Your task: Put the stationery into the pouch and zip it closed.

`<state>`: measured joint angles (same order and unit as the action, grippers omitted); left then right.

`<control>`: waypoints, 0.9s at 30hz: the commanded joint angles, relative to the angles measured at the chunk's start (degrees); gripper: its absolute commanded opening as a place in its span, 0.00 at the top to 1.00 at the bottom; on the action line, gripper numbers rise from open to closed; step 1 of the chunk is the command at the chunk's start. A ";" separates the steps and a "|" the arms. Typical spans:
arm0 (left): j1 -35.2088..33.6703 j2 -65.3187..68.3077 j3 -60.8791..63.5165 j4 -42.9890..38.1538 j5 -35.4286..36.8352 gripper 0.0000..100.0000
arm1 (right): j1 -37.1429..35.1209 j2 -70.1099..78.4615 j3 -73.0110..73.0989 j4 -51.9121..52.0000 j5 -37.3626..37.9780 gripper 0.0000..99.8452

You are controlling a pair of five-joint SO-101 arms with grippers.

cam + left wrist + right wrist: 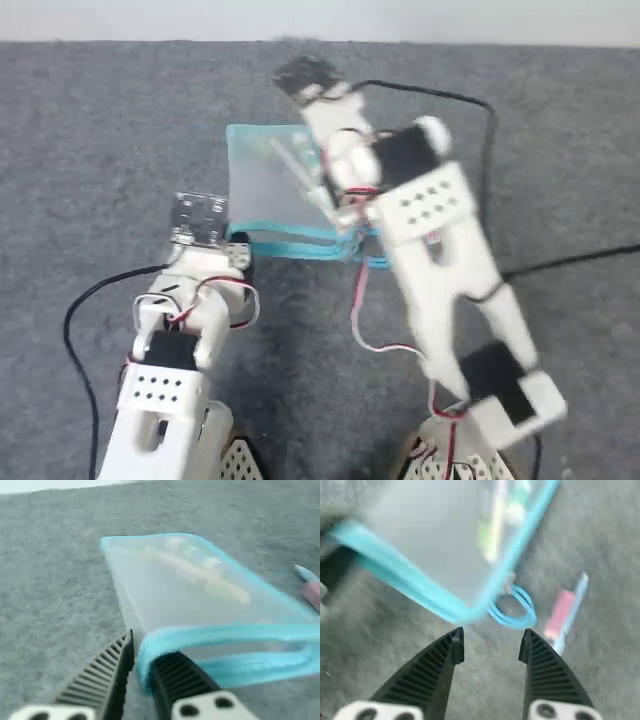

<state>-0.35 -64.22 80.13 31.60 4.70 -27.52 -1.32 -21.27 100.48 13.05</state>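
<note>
pouch looks floppy and slick, so left tool is clamped on its corner and right tool, spread apart, should probably grab the pink item or blue pen just ahead

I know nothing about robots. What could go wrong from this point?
The left fingers pinch only the pouch's blue corner edge, so a tug could pull it free. The right fingers are open near the thin blue pen and could miss it. A pink item lies outside on the mat, so zipping now might leave it out.
</note>
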 commanded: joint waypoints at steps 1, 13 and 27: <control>-2.02 0.00 -0.75 -2.99 -0.09 0.99 | 6.73 -9.01 12.84 -3.03 3.96 0.83; -2.02 0.35 0.04 -2.99 -0.26 0.99 | 29.14 -21.93 60.22 -26.07 21.54 0.84; -2.02 0.35 0.31 -2.99 -0.35 0.99 | 26.68 -19.56 64.18 -37.58 23.74 0.91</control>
<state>-2.46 -64.22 81.27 30.81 4.70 0.88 -20.22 44.66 64.97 36.00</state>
